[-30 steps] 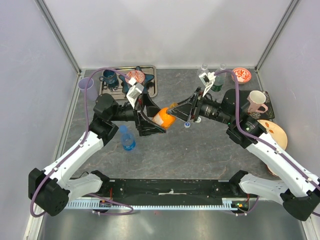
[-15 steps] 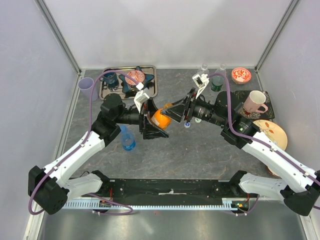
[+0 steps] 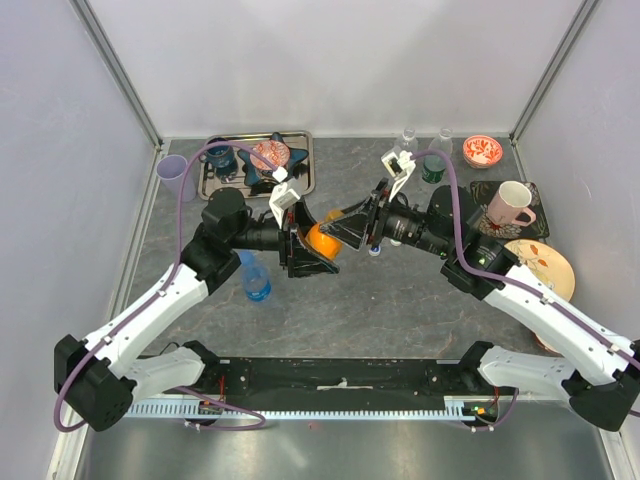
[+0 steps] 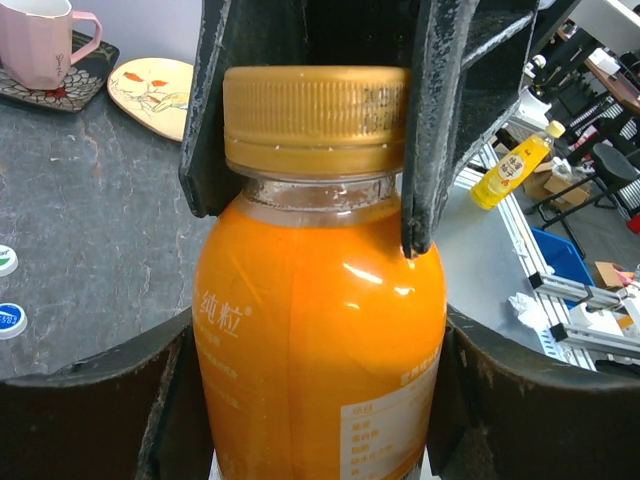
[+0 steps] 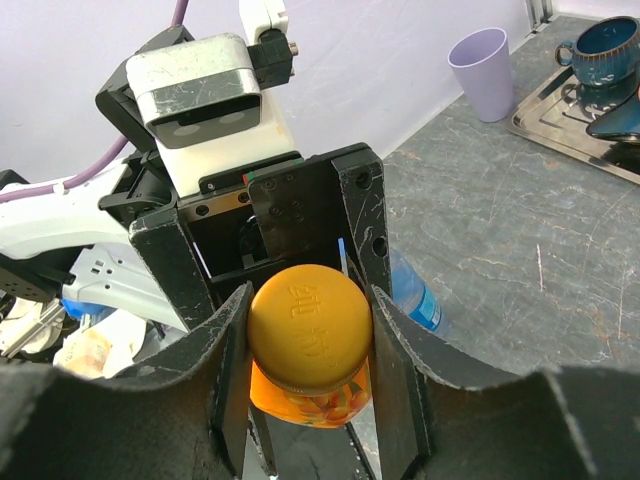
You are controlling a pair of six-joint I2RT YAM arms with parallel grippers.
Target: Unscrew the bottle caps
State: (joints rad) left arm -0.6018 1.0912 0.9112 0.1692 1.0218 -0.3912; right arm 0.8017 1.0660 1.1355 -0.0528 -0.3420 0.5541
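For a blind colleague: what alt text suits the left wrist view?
A clear plastic bottle of orange juice fills the frame, its orange screw cap pinched by the dark fingers of the right gripper, the left gripper closed against its sides. Behind are a pink ceramic mug, a beige plate and grey tabletop.

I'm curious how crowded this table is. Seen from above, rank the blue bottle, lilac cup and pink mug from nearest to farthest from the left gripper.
From the left gripper:
1. Blue bottle, close by, to its left.
2. Lilac cup, at the far left edge.
3. Pink mug, across the table on the right.
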